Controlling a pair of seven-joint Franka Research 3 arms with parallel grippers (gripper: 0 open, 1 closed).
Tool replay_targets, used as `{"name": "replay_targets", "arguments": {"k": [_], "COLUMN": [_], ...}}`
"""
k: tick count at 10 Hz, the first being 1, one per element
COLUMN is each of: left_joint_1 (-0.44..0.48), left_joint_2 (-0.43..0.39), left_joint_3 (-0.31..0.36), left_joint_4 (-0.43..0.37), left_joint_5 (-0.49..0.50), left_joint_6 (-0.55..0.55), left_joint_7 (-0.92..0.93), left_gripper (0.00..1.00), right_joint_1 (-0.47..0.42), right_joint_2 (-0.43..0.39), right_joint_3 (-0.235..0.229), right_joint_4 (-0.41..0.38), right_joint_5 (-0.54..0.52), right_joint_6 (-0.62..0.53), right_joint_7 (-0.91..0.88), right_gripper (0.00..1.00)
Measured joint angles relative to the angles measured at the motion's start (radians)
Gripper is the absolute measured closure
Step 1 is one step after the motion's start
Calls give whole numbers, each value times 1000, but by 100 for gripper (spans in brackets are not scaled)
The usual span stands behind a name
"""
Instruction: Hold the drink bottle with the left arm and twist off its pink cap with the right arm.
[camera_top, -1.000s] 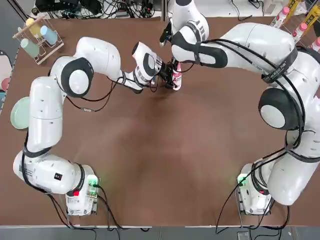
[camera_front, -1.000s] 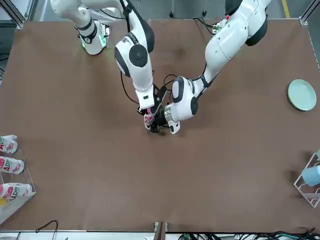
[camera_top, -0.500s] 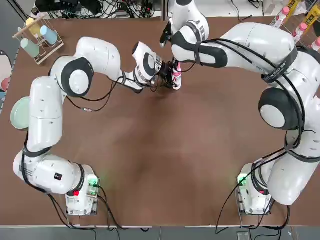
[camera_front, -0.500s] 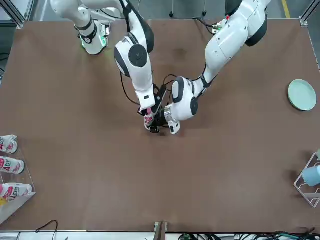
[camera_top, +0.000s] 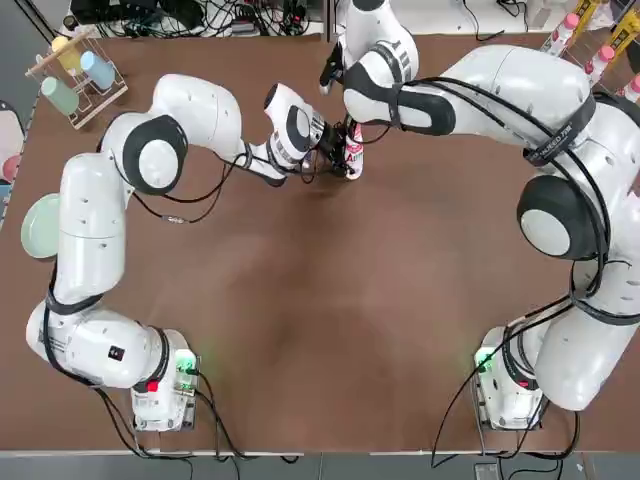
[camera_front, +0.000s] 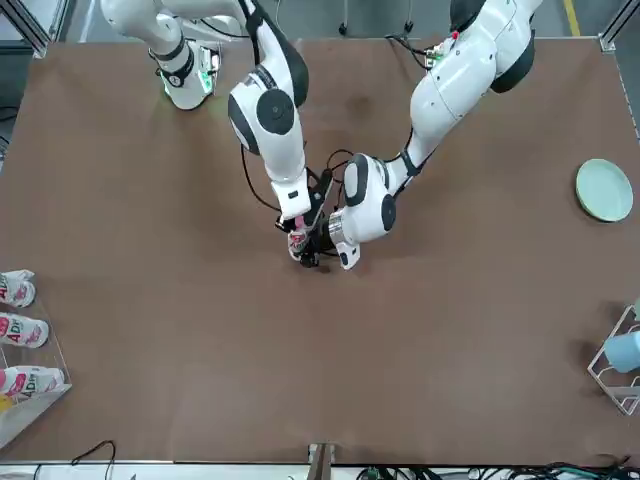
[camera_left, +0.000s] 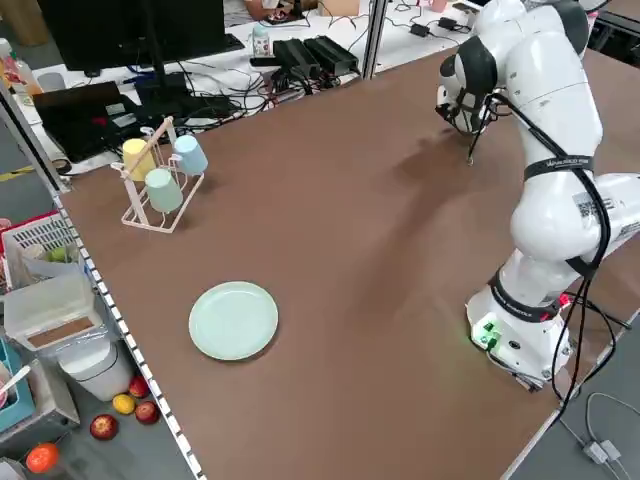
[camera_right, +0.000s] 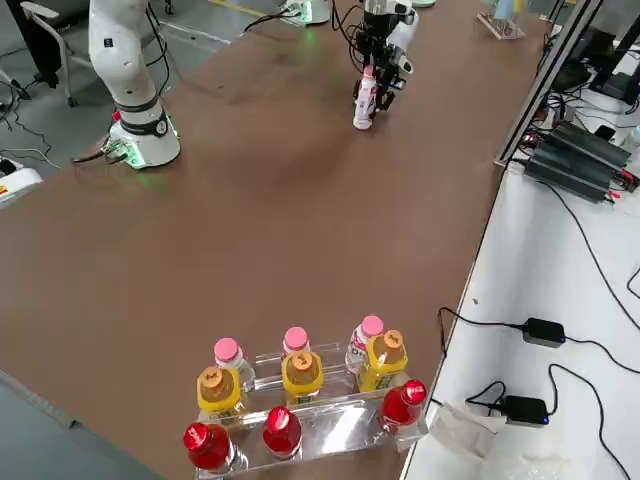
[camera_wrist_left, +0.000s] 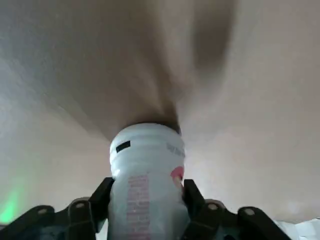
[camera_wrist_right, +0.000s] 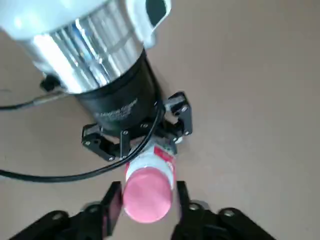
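The left gripper is closed firmly on the body of the drink bottle; in the left wrist view its two fingers press on both sides of the white plastic. The right gripper comes from above, and its fingers stand on each side of the pink cap with a thin gap, so they look just released from it and not clamping.

In the top view the bottle stands upright on the table at about twelve o'clock from the table's centre, well in from the far edge. The left arm reaches it from nine o'clock and the right arm from three o'clock. The cap is on the neck in the right side view.

The step in hand seems to be the twisting of the cap, at the pause between two turns. Probably the next move needs the right wrist to turn back, then the fingers to close on the cap again and rotate it, while the left grip keeps the bottle from turning.

A rack of bottles stands well apart, at the table's right edge.
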Motion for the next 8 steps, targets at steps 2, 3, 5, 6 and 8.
{"name": "replay_targets", "arguments": {"k": [2, 3, 5, 6, 8], "left_joint_1": [-4, -4, -4, -4, -4], "left_joint_2": [0, 0, 0, 0, 0], "left_joint_3": [0, 0, 0, 0, 0], "left_joint_4": [0, 0, 0, 0, 0], "left_joint_5": [0, 0, 0, 0, 0], "left_joint_6": [0, 0, 0, 0, 0], "left_joint_7": [0, 0, 0, 0, 0], "left_gripper": [37, 37, 37, 37, 37], "right_joint_1": [-5, -7, -8, -9, -9], "right_joint_2": [0, 0, 0, 0, 0], "right_joint_3": [-4, -4, -6, -6, -6], "right_joint_4": [6, 6, 6, 6, 6], "right_joint_5": [0, 0, 0, 1, 0], "right_joint_6": [7, 8, 7, 4, 0], "right_joint_7": [-1, -1, 3, 41, 184], "right_gripper": [30, 19, 0, 0, 0]}}
